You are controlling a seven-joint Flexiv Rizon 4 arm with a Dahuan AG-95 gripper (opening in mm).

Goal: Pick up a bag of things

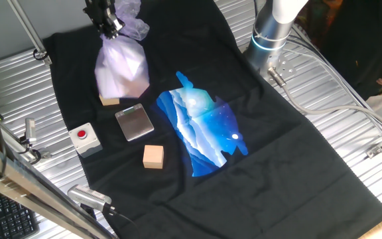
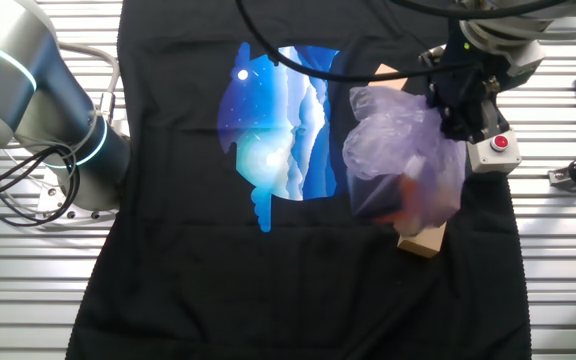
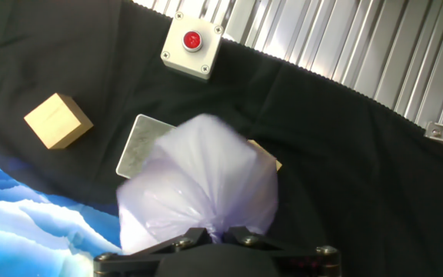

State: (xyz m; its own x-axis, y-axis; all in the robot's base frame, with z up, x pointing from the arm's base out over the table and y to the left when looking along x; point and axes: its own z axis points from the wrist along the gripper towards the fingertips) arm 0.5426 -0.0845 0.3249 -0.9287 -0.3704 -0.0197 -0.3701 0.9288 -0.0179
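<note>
The bag of things (image 1: 120, 66) is a pale pink-lavender crinkly plastic bag. It hangs from my gripper (image 1: 109, 26), which is shut on its bunched top. In the other fixed view the bag (image 2: 403, 165) hangs above the black cloth with dark and orange contents showing through, under the gripper (image 2: 465, 112). In the hand view the bag (image 3: 198, 188) hangs straight below the gripper (image 3: 214, 235) and covers part of the silvery plate.
A silvery square plate (image 1: 134, 123) lies on the black cloth (image 1: 277, 153). One wooden cube (image 1: 153, 156) sits in front of the plate, another (image 1: 110, 100) peeks from under the bag. A white box with a red button (image 1: 84, 138) sits at the cloth's edge.
</note>
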